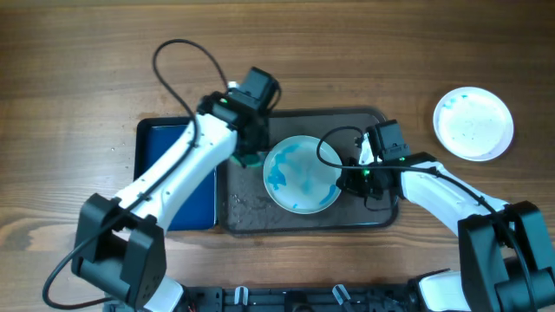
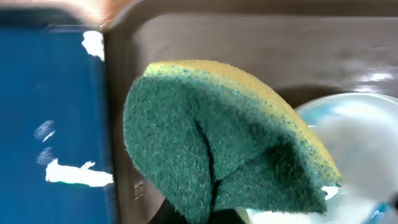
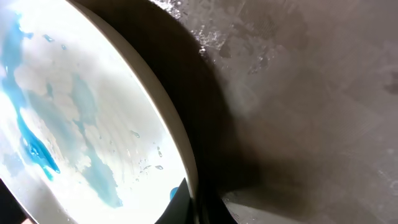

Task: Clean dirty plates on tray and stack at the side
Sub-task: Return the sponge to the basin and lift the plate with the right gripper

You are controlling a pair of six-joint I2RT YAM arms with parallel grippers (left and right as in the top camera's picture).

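Overhead view: one round white plate with watery blue smears [image 1: 301, 173] lies near the middle of the large dark grey-brown rectangular tray [image 1: 247, 212]. A second round white plate [image 1: 473, 123], faintly speckled blue, sits on the wooden table [image 1: 87, 69], well apart to the right of that tray. A smaller glossy dark blue tray [image 1: 158, 143] lies just beside the grey tray on the left.

Left gripper [image 1: 249, 156]: clamped on a green-and-yellow scouring sponge [image 2: 217, 143], which is at the smeared plate's left edge. Right gripper [image 1: 357, 176]: closed on the same plate's right rim. The right wrist view shows that edge lifted off the tray floor, with shadow beneath it.

Handling assessment:
- **Plate:** It looks stiff and fairly light. Its material cannot be told.
- **Grip on the plate:** The face carries a wet film, so it is judged slippery. A pinch on the rim, one finger above and one below, is the sensible hold. A shallow pinch could slide off under scrubbing pressure.
- **Sponge:** It is soft and already creased in the grip, so it will give rather than scratch.
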